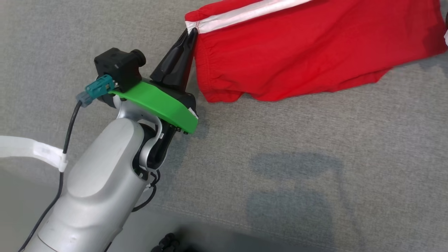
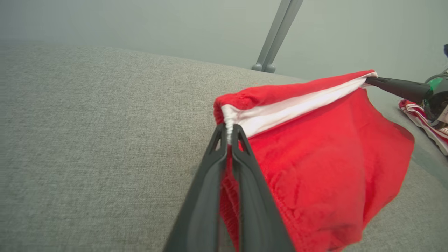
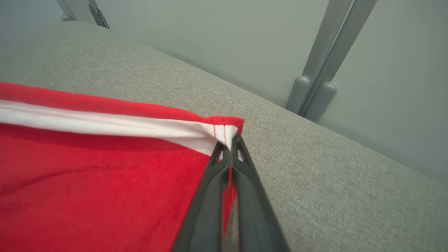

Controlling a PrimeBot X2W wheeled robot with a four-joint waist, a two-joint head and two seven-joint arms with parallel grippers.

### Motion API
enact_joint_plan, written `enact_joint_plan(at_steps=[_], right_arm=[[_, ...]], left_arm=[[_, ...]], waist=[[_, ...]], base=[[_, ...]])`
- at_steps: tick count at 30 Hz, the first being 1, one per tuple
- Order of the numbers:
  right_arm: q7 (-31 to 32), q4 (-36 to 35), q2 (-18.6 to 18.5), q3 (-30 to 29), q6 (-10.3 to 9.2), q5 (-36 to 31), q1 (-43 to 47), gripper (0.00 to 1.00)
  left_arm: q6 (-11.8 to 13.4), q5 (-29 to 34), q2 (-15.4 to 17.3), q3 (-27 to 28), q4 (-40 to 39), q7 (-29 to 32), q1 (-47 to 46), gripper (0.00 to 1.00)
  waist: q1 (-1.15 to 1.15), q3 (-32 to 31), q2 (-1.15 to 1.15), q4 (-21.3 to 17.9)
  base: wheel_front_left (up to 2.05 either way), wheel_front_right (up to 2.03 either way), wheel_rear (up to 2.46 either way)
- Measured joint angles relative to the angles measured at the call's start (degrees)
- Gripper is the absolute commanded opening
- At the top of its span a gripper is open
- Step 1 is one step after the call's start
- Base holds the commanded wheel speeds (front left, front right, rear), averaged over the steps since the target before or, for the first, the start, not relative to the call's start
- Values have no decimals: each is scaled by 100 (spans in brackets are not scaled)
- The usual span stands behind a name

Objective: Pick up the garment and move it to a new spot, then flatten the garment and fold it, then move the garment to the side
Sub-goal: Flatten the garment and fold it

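Note:
The garment [image 1: 297,56] is a pair of red shorts with a white side stripe, held stretched above the grey cushioned surface [image 1: 280,168], its lower hem drooping toward it. My left gripper [image 1: 190,35] is shut on the garment's left corner at the stripe's end; the left wrist view shows its tips [image 2: 228,130] pinching the white hem of the garment [image 2: 315,168]. My right gripper [image 3: 230,140] is shut on the opposite corner of the garment [image 3: 87,182], and it shows as a dark finger [image 2: 395,87] at the far end in the left wrist view.
A red-and-white striped cloth [image 2: 425,122] lies on the surface past the right gripper. Grey metal posts [image 3: 325,59] stand behind the cushion against a pale wall. The cushion's front edge runs along the bottom of the head view.

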Motion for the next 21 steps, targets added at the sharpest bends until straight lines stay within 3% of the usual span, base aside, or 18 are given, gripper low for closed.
enact_joint_plan(at_steps=[6, 7, 8, 9, 10, 11, 12, 13, 21], right_arm=[[79, 272, 201, 119, 0, -64, -112, 0], [90, 301, 224, 120, 1, -64, -139, 5], [96, 332, 248, 130, 1, -65, -164, 14], [96, 360, 283, 145, 1, -68, -179, 44], [94, 393, 321, 167, 1, -86, -201, 57], [90, 434, 361, 199, 2, -133, -222, 100], [83, 474, 404, 216, 2, -174, -224, 100], [46, 523, 450, 232, 2, -181, -224, 100], [-287, 834, 638, 205, 0, -179, -219, 100]], left_arm=[[0, 48, -57, -29, 229, -69, -22, 0], [0, 49, -65, -30, 268, -97, -30, 0], [-1, 51, -69, -30, 318, -98, -47, 0], [-1, 52, -69, -30, 363, -99, -62, 0], [-1, 54, -70, -27, 390, -102, -79, 0], [-1, 60, -70, -23, 430, -124, -87, 33], [-1, 60, -70, -23, 490, -129, -90, 60], [-2, 62, -70, -25, 547, -149, -90, 100], [-62, 101, -58, -13, 853, -236, -91, 100]], waist=[[0, 115, 0, 180], [0, 122, 0, 192], [0, 124, 0, 198], [0, 121, 0, 198], [0, 115, 0, 195], [0, 105, 0, 187], [0, 91, 0, 177], [0, 75, 0, 166], [0, -131, 0, 47]], base=[[0, 0, 0], [0, 0, 0], [0, 0, 0], [0, 0, 0], [0, 0, 0], [0, 0, 0], [0, 0, 0], [0, 0, 0], [0, 0, 0]])
